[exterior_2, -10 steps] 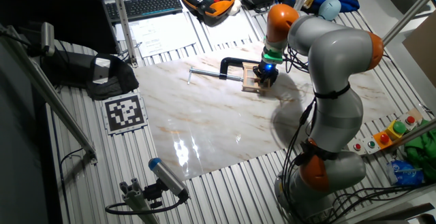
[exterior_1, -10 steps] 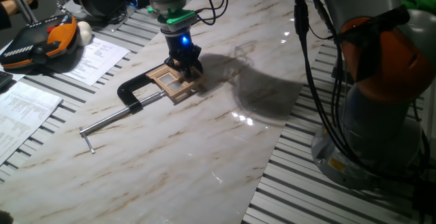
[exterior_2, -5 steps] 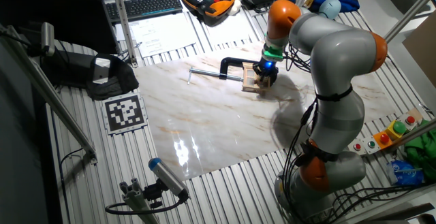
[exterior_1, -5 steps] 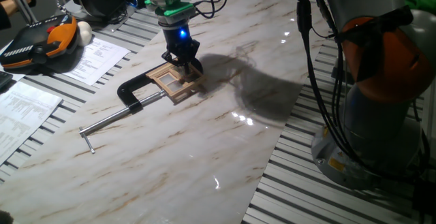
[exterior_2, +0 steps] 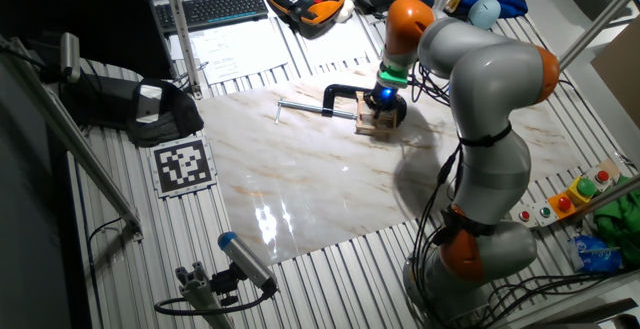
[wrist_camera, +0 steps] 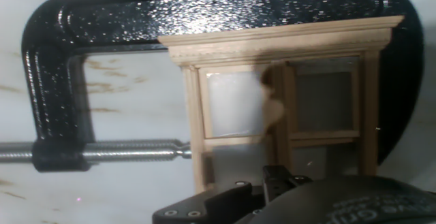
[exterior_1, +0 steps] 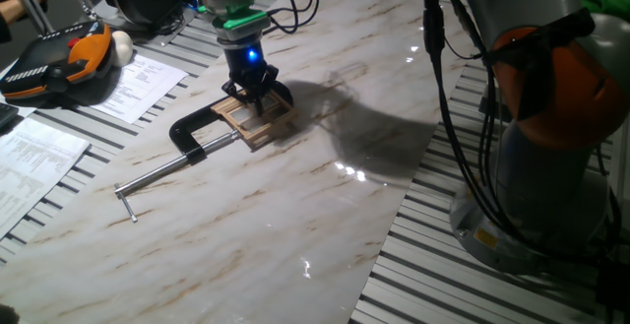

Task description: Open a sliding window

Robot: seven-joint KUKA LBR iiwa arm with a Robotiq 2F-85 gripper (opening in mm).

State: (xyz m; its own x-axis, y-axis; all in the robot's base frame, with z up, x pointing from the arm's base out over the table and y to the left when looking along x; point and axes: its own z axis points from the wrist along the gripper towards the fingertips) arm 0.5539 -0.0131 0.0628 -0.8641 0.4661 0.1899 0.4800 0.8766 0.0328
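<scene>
The sliding window (exterior_1: 260,118) is a small tan wooden frame with panes, lying flat on the marble table. It is held in the black C-clamp (exterior_1: 200,130). My gripper (exterior_1: 253,95) stands straight down over the window's middle, touching it, with its fingers shut. The other fixed view shows the gripper (exterior_2: 381,106) on the window (exterior_2: 374,124) next to the clamp (exterior_2: 341,93). In the hand view the window (wrist_camera: 279,47) fills the middle inside the clamp's bow (wrist_camera: 58,60). A blurred tan patch covers its middle bar. Only black gripper parts (wrist_camera: 272,190) show at the bottom.
The clamp's steel rod (exterior_1: 157,174) runs toward the front left of the marble slab (exterior_1: 295,226). Papers (exterior_1: 138,78) and an orange-black pendant (exterior_1: 59,63) lie at the left. The arm's base (exterior_1: 551,147) stands at the right. A keyboard (exterior_2: 225,9) lies at the far side.
My gripper has barely moved, staying low on the frame. The clamp and frame have stayed in place.
</scene>
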